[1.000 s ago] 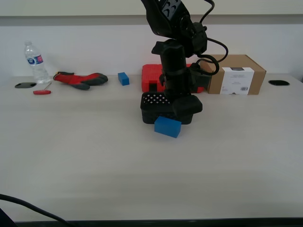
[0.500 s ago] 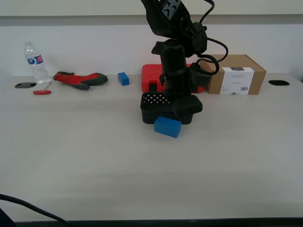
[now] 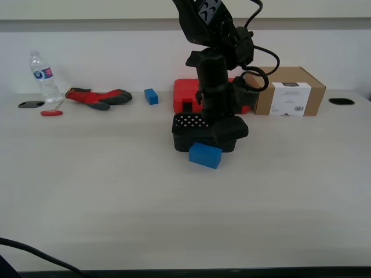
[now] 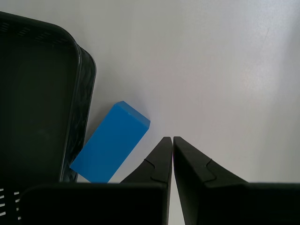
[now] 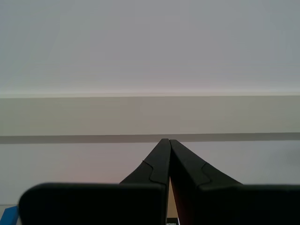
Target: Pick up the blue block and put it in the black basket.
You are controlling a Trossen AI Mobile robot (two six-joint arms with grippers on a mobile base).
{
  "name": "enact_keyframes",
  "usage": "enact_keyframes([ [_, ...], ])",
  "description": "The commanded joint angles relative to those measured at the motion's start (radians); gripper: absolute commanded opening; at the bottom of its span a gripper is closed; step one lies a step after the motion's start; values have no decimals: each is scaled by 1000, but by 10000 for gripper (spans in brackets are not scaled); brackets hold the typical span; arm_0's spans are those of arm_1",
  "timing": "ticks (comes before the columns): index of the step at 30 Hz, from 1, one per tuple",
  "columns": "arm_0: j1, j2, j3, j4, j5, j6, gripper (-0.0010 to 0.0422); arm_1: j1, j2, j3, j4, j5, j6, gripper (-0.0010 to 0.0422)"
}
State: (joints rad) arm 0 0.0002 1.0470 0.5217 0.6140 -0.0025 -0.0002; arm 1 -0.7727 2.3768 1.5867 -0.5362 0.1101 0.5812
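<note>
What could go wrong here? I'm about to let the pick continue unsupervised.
My first gripper is shut, empty, and beside the blue block, so descending now could nudge it. The block lies tight against the black basket wall, leaving a finger little room and risking shoving the basket.

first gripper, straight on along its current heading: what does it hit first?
Most likely the bare table. My first gripper, jaws together, points past the blue block and black basket, both off to one side. Depth is unclear.

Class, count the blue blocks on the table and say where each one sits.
2: the blue block lies against the black basket; the smaller blue block sits between glove and red case.
</note>
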Motion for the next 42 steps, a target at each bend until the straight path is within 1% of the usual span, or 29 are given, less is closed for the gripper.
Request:
enact_keyframes([
  [1,0,0,2,4,0,0,0,0,0,1,2,2,2,0],
  [42,0,0,2,3,0,0,0,0,0,1,43,2,2,0],
])
